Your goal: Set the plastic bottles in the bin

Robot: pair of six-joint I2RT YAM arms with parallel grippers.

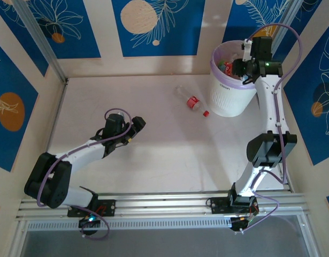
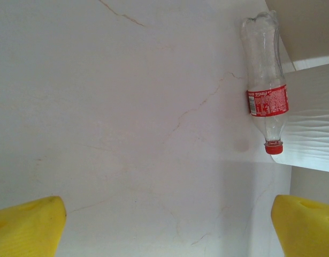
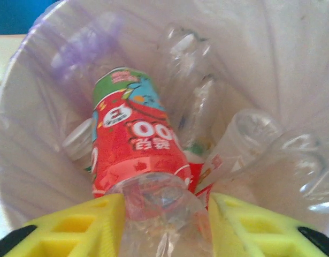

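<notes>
My right gripper's point(image 3: 167, 214) pocketed yellow fingers are clamping the clear, crinkled end of a red-labelled bottle point(image 3: 135, 144). It is pointing down into the bin point(image 3: 25, 107), whose translucent lilac liner is curving round the other clear bottles point(image 3: 191, 101) piled below. My left gripper's point(image 2: 167, 214) smooth yellow fingers are standing wide apart over the pale, veined table point(image 2: 127, 107), and a red-capped bottle point(image 2: 267, 101) is lying on its side well ahead of them, just beside the bin's white ribbed wall.

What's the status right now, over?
Right gripper gripping a red-labelled bottle over the bin. Left gripper open, empty. One loose bottle lying on the table. Nothing in the way.
</notes>
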